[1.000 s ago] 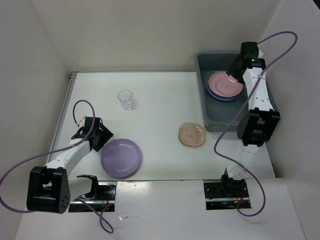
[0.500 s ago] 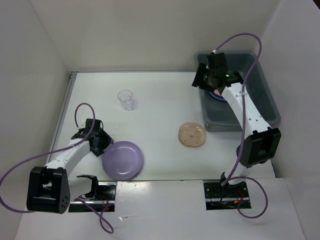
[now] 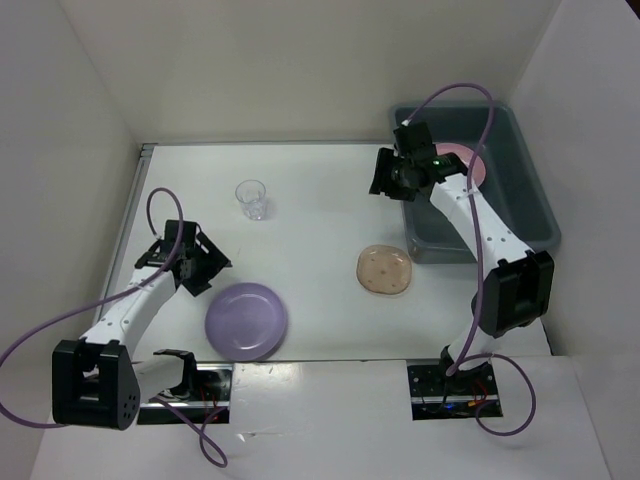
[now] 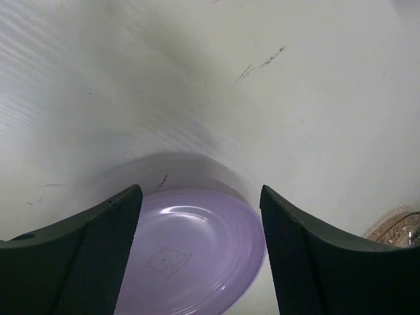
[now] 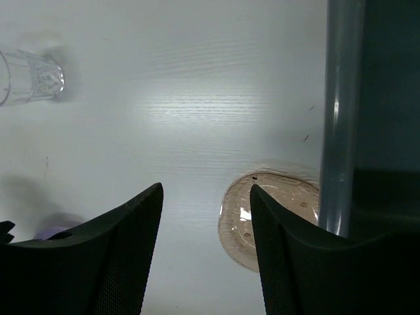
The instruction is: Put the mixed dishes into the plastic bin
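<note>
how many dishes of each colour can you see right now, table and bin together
purple plate: 1
brownish translucent plate: 1
pink plate, in the plastic bin: 1
clear cup: 1
total: 4

- The pink plate (image 3: 468,163) in the plastic bin (image 3: 525,170) was partly hidden behind the right arm (image 3: 470,215).
- Left wrist view: the purple plate (image 4: 190,256) was cut off at 6 o'clock, and the brownish plate (image 4: 401,226) at 4 o'clock.
- Right wrist view: the clear cup (image 5: 29,77) was clipped at 10 o'clock.

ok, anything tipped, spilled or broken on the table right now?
Nothing stands out. Purple plate and brownish plate lie flat on the table, clear cup stands upright, pink plate is in the bin.
</note>
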Motion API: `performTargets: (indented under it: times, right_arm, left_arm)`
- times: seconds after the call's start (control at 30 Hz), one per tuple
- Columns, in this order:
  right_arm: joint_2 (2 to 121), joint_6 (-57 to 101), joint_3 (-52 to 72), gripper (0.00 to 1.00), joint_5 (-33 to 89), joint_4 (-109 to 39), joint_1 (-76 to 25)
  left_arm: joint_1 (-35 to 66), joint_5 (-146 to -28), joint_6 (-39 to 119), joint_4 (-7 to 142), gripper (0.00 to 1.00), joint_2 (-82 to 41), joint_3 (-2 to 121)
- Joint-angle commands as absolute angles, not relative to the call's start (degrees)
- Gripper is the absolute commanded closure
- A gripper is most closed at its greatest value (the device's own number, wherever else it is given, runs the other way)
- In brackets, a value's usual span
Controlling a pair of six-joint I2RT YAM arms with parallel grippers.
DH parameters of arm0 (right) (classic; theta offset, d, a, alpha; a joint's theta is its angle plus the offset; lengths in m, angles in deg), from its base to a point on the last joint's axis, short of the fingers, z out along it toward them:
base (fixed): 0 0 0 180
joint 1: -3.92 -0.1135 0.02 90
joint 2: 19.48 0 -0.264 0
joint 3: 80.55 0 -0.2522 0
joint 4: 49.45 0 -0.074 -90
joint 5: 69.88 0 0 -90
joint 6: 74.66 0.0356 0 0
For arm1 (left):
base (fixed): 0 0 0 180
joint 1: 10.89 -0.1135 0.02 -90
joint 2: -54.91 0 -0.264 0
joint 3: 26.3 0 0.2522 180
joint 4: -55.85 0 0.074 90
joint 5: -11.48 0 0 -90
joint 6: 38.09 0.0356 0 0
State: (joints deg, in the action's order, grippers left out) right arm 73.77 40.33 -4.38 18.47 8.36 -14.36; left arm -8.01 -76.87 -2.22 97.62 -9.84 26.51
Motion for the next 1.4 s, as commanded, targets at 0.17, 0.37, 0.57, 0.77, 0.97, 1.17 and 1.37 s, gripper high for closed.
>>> performTargets:
  times: [0.17, 0.37, 0.57, 0.77, 0.97, 1.17, 1.37]
  right_arm:
    - [69.3, 39.0, -3.5, 0.39, 21.2, 7.0, -14.7]
    - [69.9, 33.5, -0.5, 0.40, 30.7, 10.5, -23.1]
    - [71.7, 33.0, 9.6, 0.40, 35.3, 6.2, -38.8]
    - [74.1, 30.6, 11.7, 0.40, 37.9, 4.4, -45.6]
    - [80.9, 31.4, 11.2, 0.40, 42.2, -1.7, -48.2]
    - [88.5, 33.7, 7.2, 0.43, 46.2, -7.6, -48.2]
    - [91.4, 34.8, 6.0, 0.49, 46.2, -10.0, -48.7]
  left_arm:
    - [-7.1, -78.0, 0.1, 102.3, 0.20, -11.3, 26.6]
    - [-7.1, -78.5, 0.7, 100.4, 0.20, -12.7, 26.6]
    - [-7.1, -79.0, -0.5, 98.3, 0.20, -12.7, 26.0]
    - [-7.1, -79.0, -1.0, 96.6, 0.20, -13.2, 27.0]
    - [-7.1, -78.0, -2.1, 96.1, 0.19, -13.2, 27.0]
    - [-7.1, -75.2, -0.7, 97.4, 0.16, -11.5, 28.8]
    - [-7.1, -74.6, -0.2, 98.0, 0.16, -11.0, 29.3]
